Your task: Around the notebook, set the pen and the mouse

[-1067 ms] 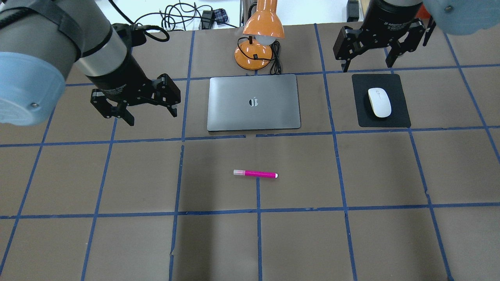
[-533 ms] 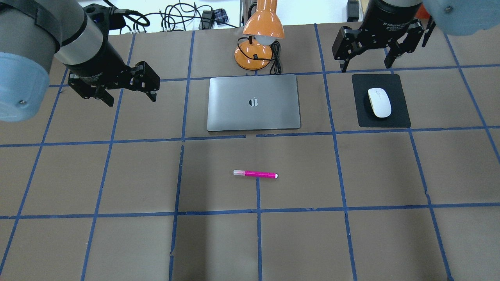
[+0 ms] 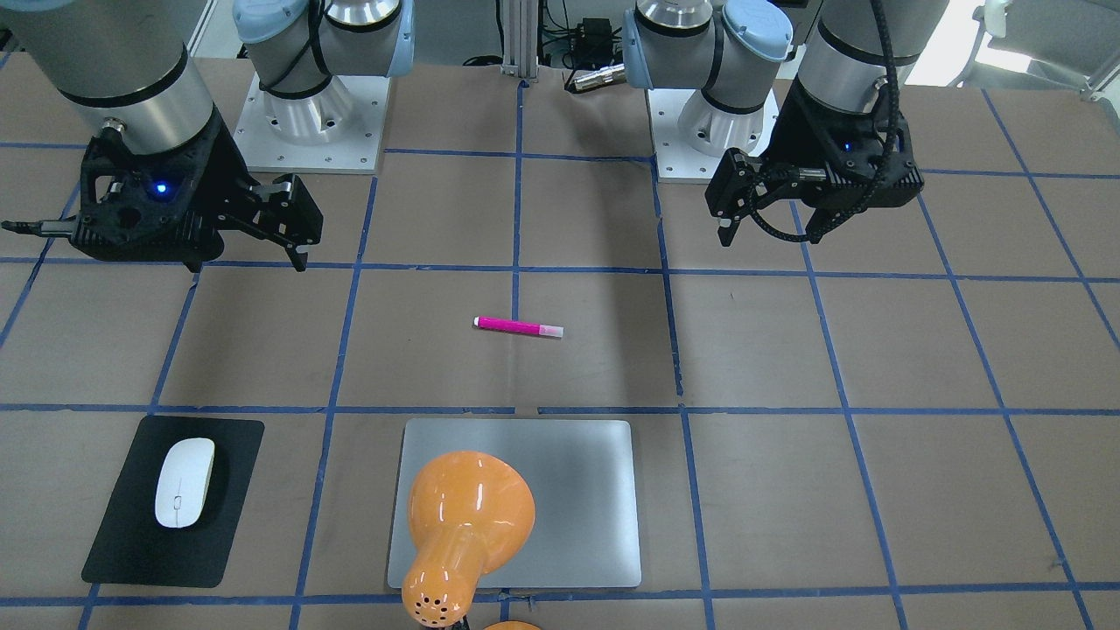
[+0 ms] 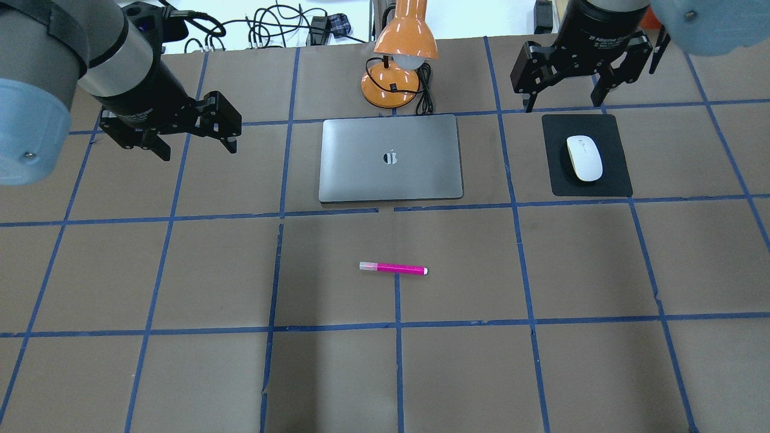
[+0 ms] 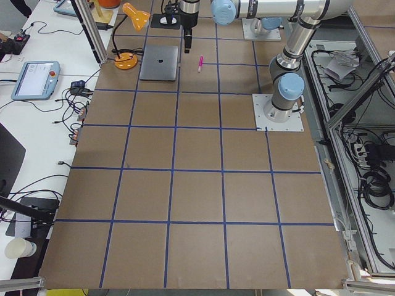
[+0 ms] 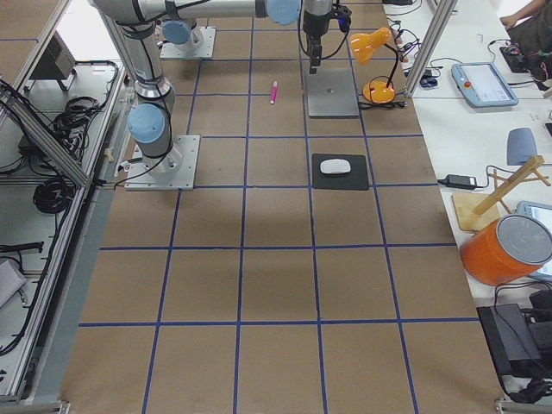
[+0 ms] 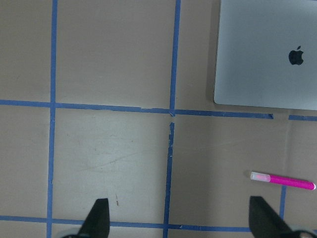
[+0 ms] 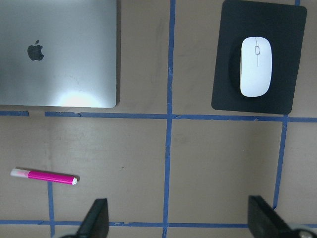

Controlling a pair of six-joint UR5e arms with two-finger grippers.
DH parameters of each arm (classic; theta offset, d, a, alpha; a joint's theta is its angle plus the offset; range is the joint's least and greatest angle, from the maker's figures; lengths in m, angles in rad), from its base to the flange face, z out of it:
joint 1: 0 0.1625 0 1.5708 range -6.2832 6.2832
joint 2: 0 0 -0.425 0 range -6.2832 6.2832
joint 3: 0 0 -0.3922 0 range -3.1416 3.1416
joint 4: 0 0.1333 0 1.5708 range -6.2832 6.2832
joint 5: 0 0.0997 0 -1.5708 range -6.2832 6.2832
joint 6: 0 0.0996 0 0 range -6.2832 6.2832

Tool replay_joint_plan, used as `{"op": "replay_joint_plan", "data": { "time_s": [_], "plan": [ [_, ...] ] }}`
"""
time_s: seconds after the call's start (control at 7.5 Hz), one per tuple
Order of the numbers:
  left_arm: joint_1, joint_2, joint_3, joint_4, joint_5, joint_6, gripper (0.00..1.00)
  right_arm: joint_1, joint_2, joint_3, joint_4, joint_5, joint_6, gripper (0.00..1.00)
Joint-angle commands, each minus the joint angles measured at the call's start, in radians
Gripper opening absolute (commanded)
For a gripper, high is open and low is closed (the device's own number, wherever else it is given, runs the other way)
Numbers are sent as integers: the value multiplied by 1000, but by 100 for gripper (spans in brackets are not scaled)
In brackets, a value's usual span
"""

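The silver-grey notebook (image 4: 361, 168) (image 3: 577, 499) lies closed at the far middle of the table. On a black pad (image 4: 613, 180) to its right rests the white mouse (image 4: 584, 157) (image 3: 185, 482) (image 8: 256, 66). Nearer the robot, the magenta pen (image 4: 393, 268) (image 3: 518, 327) (image 7: 282, 180) (image 8: 44, 175) lies flat on a blue tape line. My left gripper (image 4: 198, 150) (image 3: 770, 238) hovers open and empty, left of the notebook. On the robot's side of the pad, my right gripper (image 4: 564, 105) (image 3: 249, 262) hangs open above the table, holding nothing.
An orange desk lamp (image 4: 400, 66) (image 3: 464, 516) stands right behind the notebook, its cord (image 4: 426, 90) beside the base. Cables (image 4: 283, 27) lie past the table's far edge. Brown table covering with a blue tape grid spreads around the pen.
My left gripper has swung left and farther from the robot, away from the notebook's left edge, still open. The right gripper, pen, mouse and notebook have stayed put.
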Motion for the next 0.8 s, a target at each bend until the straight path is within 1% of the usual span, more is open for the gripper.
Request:
{"op": "replay_joint_plan", "data": {
  "time_s": [0.0,0.67],
  "plan": [
    [1,3,2,0,1,-1,100,0,2,1,-2,-1,-1,100],
    [2,4,3,0,1,1,100,0,6,1,-12,-10,4,100]
  ]
}}
